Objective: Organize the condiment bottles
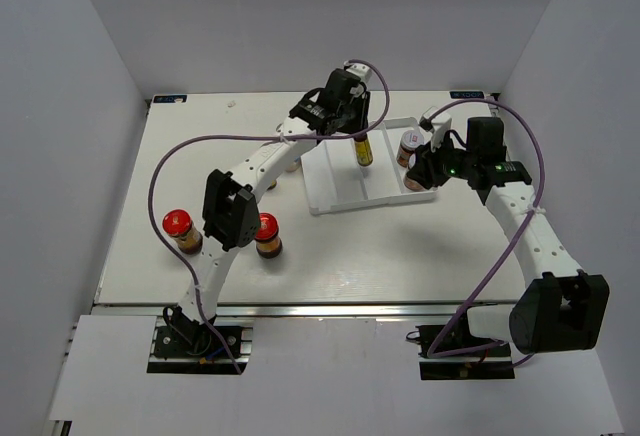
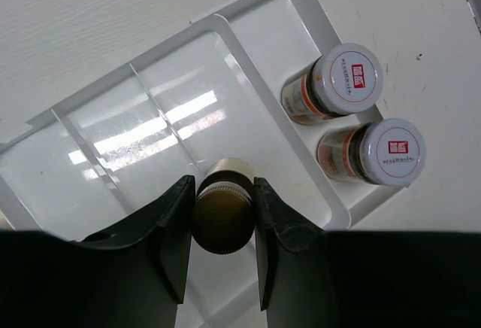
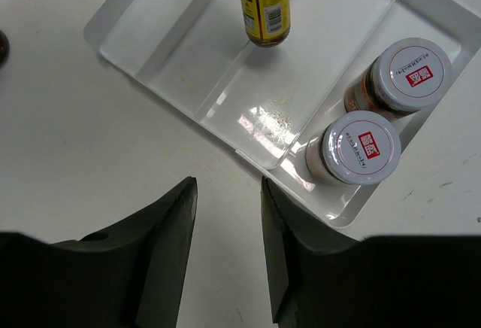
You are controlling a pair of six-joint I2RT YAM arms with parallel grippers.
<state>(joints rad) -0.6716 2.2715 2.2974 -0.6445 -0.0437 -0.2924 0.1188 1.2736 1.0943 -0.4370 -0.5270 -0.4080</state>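
Observation:
My left gripper (image 2: pixel 223 192) is shut on the dark cap of a slim yellow bottle (image 2: pixel 222 211). It holds the bottle upright just above the middle compartment of the white divided tray (image 2: pixel 113 132). From above, the yellow bottle (image 1: pixel 362 149) hangs below the left gripper (image 1: pixel 358 128). Two white-lidded jars (image 3: pixel 409 76) (image 3: pixel 359 147) stand side by side in the tray's right end compartment. My right gripper (image 3: pixel 225 192) is open and empty over bare table, just off the tray's near edge beside those jars. Two red-lidded jars (image 1: pixel 178 226) (image 1: pixel 267 233) stand on the table at the near left.
The left arm's links stretch across the table's middle to the tray (image 1: pixel 335 191) and hide part of what lies below them. Purple cables loop over both arms. White walls enclose the table on three sides.

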